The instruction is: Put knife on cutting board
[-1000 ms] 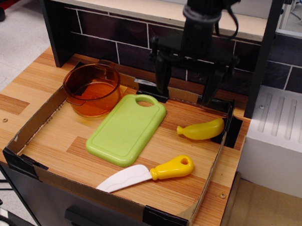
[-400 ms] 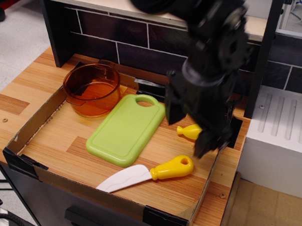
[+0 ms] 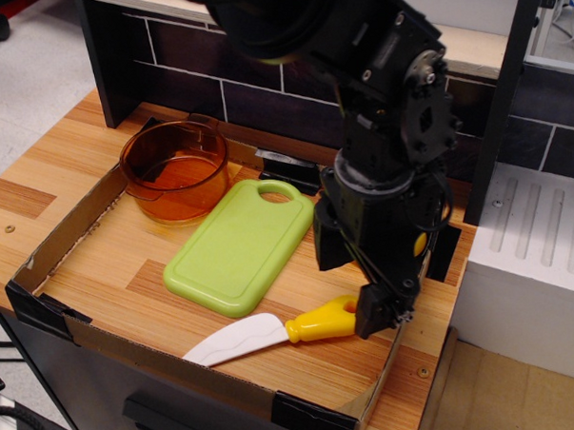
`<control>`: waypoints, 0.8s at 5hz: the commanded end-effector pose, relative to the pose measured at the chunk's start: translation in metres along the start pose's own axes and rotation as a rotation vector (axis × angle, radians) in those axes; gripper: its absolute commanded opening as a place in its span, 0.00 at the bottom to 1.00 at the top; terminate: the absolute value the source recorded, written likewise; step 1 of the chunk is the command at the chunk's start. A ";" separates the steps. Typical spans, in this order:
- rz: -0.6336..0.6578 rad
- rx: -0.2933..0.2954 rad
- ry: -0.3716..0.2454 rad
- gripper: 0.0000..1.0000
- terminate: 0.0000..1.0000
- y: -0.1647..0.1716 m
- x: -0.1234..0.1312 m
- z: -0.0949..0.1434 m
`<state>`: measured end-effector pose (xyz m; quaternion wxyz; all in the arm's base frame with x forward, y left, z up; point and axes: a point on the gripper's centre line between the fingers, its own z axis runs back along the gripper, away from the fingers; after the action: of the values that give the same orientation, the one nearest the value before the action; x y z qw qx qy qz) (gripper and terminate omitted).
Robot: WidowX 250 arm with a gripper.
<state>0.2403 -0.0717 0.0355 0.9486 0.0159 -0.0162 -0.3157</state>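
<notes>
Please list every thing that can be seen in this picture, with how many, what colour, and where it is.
knife: one, white blade and yellow handle, front of the tray, handle end under the tool
cutting board: one, light green, middle of the tray, nothing on it
pot: one, amber see-through, back left of the tray, beside the board's handle end
banana toy: one, yellow, right side, mostly hidden behind the arm
cardboard tray: one, brown with black corner tape, on the wooden table
wooden table: one, light wood
tiled wall: one, dark, behind the tray
tool: one, black, low over the knife's handle, jaws apart
</notes>
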 end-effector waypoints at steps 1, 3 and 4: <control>-0.005 0.009 -0.018 1.00 0.00 0.007 0.004 -0.008; -0.036 0.013 0.015 1.00 0.00 0.002 0.003 -0.030; -0.046 -0.005 0.035 1.00 0.00 -0.005 0.003 -0.039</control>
<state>0.2410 -0.0782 -0.0039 0.9431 0.0188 0.0050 -0.3319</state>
